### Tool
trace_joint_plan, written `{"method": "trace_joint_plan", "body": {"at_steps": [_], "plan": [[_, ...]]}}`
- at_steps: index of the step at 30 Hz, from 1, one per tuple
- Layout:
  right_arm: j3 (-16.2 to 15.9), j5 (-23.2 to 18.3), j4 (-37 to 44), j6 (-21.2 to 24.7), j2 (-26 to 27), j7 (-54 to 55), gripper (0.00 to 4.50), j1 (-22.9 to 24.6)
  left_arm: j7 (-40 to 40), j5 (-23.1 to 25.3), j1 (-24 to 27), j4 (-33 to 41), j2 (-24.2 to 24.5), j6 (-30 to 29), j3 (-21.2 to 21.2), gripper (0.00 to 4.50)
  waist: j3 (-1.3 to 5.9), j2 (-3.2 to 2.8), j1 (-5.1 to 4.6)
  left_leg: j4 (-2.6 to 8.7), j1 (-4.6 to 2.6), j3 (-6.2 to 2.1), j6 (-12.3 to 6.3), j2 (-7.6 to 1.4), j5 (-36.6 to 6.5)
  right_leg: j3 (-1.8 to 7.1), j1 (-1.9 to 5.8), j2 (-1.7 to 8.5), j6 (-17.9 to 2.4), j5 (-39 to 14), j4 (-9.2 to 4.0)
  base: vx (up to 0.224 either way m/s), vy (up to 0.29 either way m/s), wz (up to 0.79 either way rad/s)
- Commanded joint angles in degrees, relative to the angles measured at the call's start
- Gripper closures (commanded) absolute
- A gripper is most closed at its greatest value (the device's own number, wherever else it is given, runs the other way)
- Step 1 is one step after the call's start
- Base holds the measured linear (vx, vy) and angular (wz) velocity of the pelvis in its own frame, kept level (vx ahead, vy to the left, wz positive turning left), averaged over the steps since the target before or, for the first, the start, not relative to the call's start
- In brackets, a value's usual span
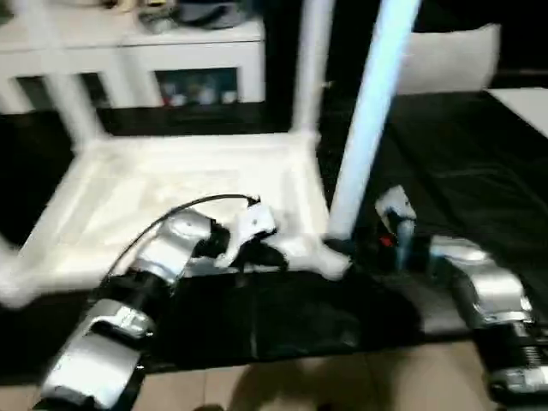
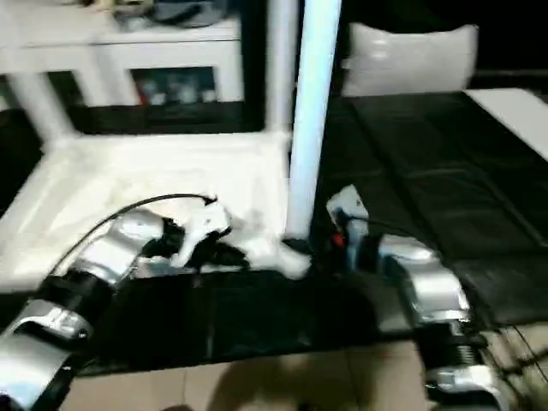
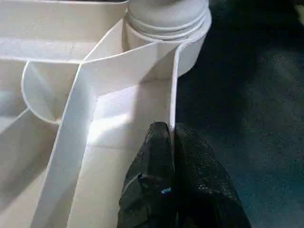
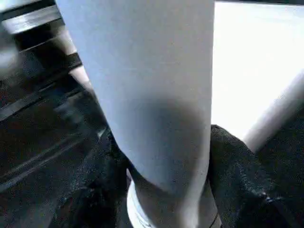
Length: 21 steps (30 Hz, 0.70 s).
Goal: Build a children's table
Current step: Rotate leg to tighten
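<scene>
- your right gripper (image 4: 164, 190) clasps the upright leg (image 1: 370, 120) near its corner socket (image 3: 167, 19).
- your left gripper (image 3: 172, 137) pinches the upturned tabletop's rim (image 3: 174, 80).

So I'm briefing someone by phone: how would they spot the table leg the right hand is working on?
Find the white tabletop lying underside up on the black work table. At its near right corner, the leg stands upright in the socket, the right hand around its base. Unlike the other legs, it is nearest and looks bluish.
</scene>
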<state>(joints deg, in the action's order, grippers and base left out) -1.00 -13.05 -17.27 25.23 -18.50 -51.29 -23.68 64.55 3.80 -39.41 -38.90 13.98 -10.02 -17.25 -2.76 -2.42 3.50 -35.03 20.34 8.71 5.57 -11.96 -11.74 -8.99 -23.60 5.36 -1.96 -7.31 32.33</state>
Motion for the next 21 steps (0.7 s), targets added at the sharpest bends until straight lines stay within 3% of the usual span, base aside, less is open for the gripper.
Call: {"method": "trace_joint_plan", "body": {"at_steps": [1,2,4,5,7,8,10,11,15,18,21], "plan": [[-2.6,0.5,-0.1,4.6,5.6,7.5,2.44,-1.8,-6.5,-2.9,-3.5,2.7,-5.8,-1.8,2.2,4.50,4.11,0.86,-0.23,3.45,0.32,0.37,-2.93,0.35,-10.8,0.74,3.85,2.63,1.3,-33.0,-6.36,0.000,0.000,0.00],[-1.0,1.1,-0.5,6.6,9.3,14.0,2.44,-2.8,-13.0,-2.8,-4.2,2.0,-8.9,-4.1,3.8,4.50,4.16,0.66,-0.86,3.47,0.36,0.27,-3.23,0.33,-10.8,0.63,3.95,2.63,0.8,-32.0,-6.39,0.000,0.000,0.00],[-0.2,1.7,-1.3,7.3,11.2,17.9,2.44,-3.7,-16.5,-2.9,-4.6,1.5,-10.8,-5.0,4.7,4.50,4.14,0.36,-1.56,3.41,0.09,0.25,-3.45,0.36,-11.2,0.51,3.77,2.60,-0.1,-31.3,-6.66,0.000,0.000,0.00],[0.7,2.2,-2.8,7.7,12.9,22.1,2.44,-4.9,-20.8,-2.9,-5.0,1.4,-12.8,-5.7,5.8,4.50,4.30,0.55,-1.98,3.55,0.45,0.11,-3.93,0.29,-10.9,0.67,4.20,2.65,-0.6,-29.6,-6.34,0.000,0.000,0.00],[1.3,2.4,-4.3,4.7,14.3,24.3,2.44,-5.9,-24.0,-2.7,-5.0,1.7,-14.9,-6.0,6.2,4.50,4.56,0.51,-2.10,3.68,0.55,0.11,-4.70,0.07,-9.3,1.02,4.32,2.83,-1.7,-26.9,-6.01,0.000,0.000,0.00],[1.5,2.5,-4.6,3.6,14.7,24.8,1.89,-6.1,-24.8,-2.5,-4.9,2.0,-15.4,-6.1,6.3,4.50,4.80,0.50,-2.04,3.74,0.74,0.07,-5.43,-0.09,-7.6,1.37,4.48,2.96,-2.9,-24.0,-5.52,0.000,0.000,0.00],[2.1,2.1,-4.6,2.5,15.5,25.4,1.75,-6.3,-25.1,-2.2,-4.7,2.6,-15.9,-6.0,6.1,4.50,4.86,0.72,-1.96,3.75,0.71,0.17,-6.68,-0.31,-5.9,1.92,4.30,2.99,-4.9,-20.8,-4.93,0.000,0.000,0.00],[2.5,1.8,-4.2,2.2,15.8,25.5,1.72,-6.2,-24.7,-2.0,-4.5,3.0,-15.7,-6.0,5.7,4.50,5.11,0.71,-1.69,3.68,0.83,0.24,-7.85,-0.22,-3.7,2.25,4.56,3.05,-6.4,-17.7,-4.24,0.000,0.000,0.00],[2.4,2.8,-0.9,1.6,13.7,22.8,1.31,-4.4,-22.0,-1.0,-3.4,4.3,-13.2,-4.6,4.9,4.50,5.49,0.73,-0.86,3.23,1.15,0.23,-10.29,-0.36,2.4,2.83,4.56,3.04,-9.0,-9.7,-2.66,0.000,0.000,0.00],[2.8,2.0,-0.2,0.1,10.6,19.7,0.93,-3.2,-19.9,-1.2,-2.5,4.7,-11.1,-3.0,4.5,4.50,5.32,0.68,-0.40,3.15,1.17,0.41,-11.08,-0.21,2.0,2.91,4.52,3.08,-9.3,-10.1,-2.57,0.000,0.000,0.00],[2.8,1.1,0.4,-1.4,7.2,14.7,0.84,-2.3,-16.7,-1.5,-1.5,4.8,-9.0,-0.4,3.9,4.50,4.96,0.63,0.07,3.39,1.07,0.56,-10.28,-0.35,-1.3,2.88,4.50,3.03,-7.9,-14.6,-3.22,0.000,0.000,0.00]]}}
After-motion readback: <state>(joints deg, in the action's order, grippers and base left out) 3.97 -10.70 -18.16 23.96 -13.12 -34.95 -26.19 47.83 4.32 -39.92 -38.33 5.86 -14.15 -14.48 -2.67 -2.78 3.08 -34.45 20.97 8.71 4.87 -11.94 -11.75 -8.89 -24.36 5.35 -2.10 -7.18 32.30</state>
